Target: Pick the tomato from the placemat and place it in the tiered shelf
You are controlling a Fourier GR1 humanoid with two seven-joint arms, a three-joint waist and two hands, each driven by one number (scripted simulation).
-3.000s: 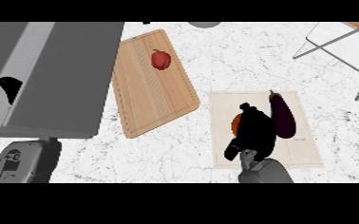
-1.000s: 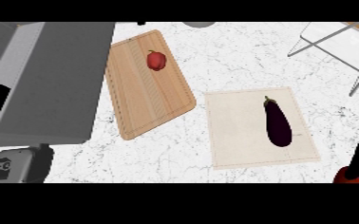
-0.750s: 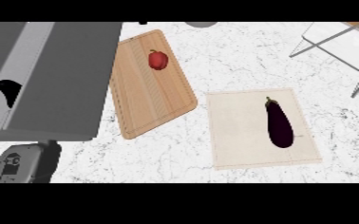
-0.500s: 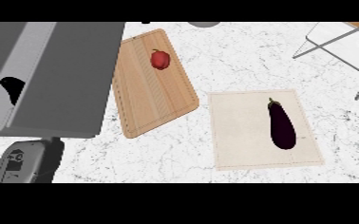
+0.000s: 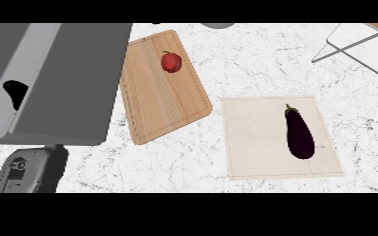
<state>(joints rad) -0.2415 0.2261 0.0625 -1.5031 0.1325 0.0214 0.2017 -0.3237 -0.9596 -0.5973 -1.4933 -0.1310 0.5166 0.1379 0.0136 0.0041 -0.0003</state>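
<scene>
Neither hand is being shown in the head view, so whether they are released, clenched or grasping cannot be told. The tomato is not being seen anywhere either. The placemat point(image 5: 258, 140) is being occupied by an eggplant point(image 5: 299, 132) along its right side. A red pepper point(image 5: 170, 61) is being carried by the board point(image 5: 159, 105). The shelf point(image 5: 347, 42) is being cut off at the upper right.

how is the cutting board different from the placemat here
The cutting board is brown wood with rounded corners, lying tilted; the placemat is pale cream cloth, nearly square to the view. The board carries a small red pepper, the placemat a long dark eggplant. Both lie flat on the marble counter.
</scene>
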